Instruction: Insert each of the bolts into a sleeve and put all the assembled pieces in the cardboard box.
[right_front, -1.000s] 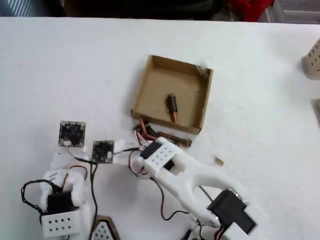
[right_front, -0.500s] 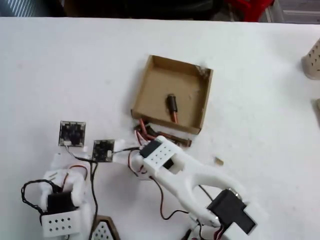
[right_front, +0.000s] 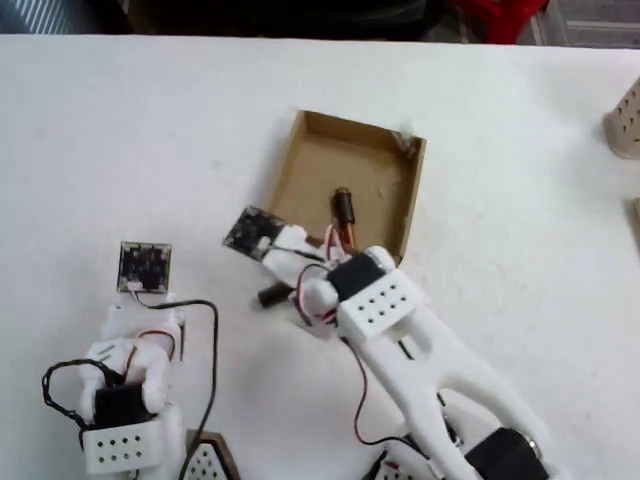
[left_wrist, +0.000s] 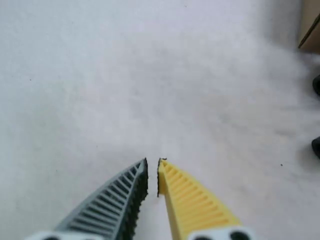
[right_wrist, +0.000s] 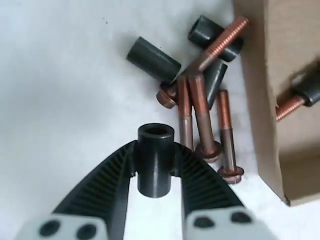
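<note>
Right arm has swung from beside the box's near wall to over the bolt pile, now hiding it from the high view; its camera board went with it. Left arm unchanged.

Right wrist view: right gripper is clamped on 1 black sleeve, held upright with its bore showing, just short of the pile. The pile is 4 copper bolts and 3 loose sleeves, touching and overlapping, just beside the box.

High view: a dark cylinder sits by the right wrist; can't tell if that's the held sleeve. It also shows most of the box, with 1 assembled piece lying inside; the wrist view catches only part of that piece.

Left wrist view: left gripper has its jaws all but together with nothing between them, over bare white surface.

Surface is white, with a beige perforated object at its right edge. Beyond the far edge is a dark strip with something red.
</note>
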